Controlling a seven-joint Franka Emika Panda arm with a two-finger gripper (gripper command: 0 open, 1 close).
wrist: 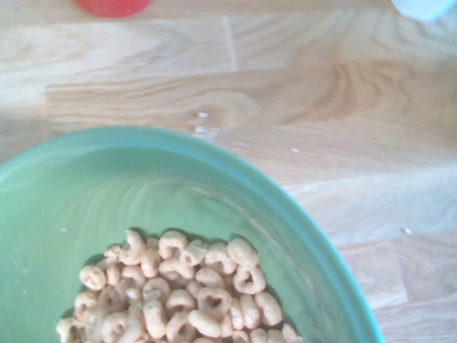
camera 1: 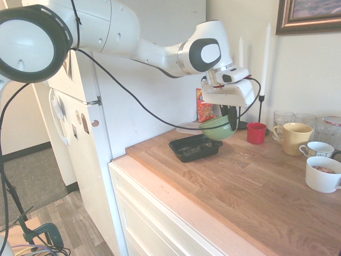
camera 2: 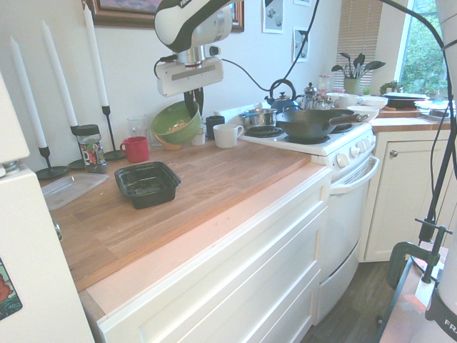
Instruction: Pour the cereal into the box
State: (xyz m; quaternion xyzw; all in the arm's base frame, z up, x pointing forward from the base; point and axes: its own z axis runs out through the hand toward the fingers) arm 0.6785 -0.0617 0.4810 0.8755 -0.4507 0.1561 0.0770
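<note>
Cereal (wrist: 178, 293) sits heaped in the green bowl (camera 2: 176, 121), which the gripper (camera 2: 193, 100) clamps by its rim, tilted above the counter (camera 2: 214, 179) near the box (camera 2: 147, 183); you center over the box, then tip slowly.

A home kitchen: stove (camera 2: 314, 139), fridge (camera 1: 80, 133), wooden countertop (camera 2: 214, 179).

My first exterior camera looks along the worktop (camera 1: 250, 186) from the fridge (camera 1: 80, 133) end; my second faces back from the opposite side, towards the stove (camera 2: 314, 139). Both share the black box (camera 1: 195, 147). My wrist camera sits close above the green bowl (wrist: 214, 186).
</note>
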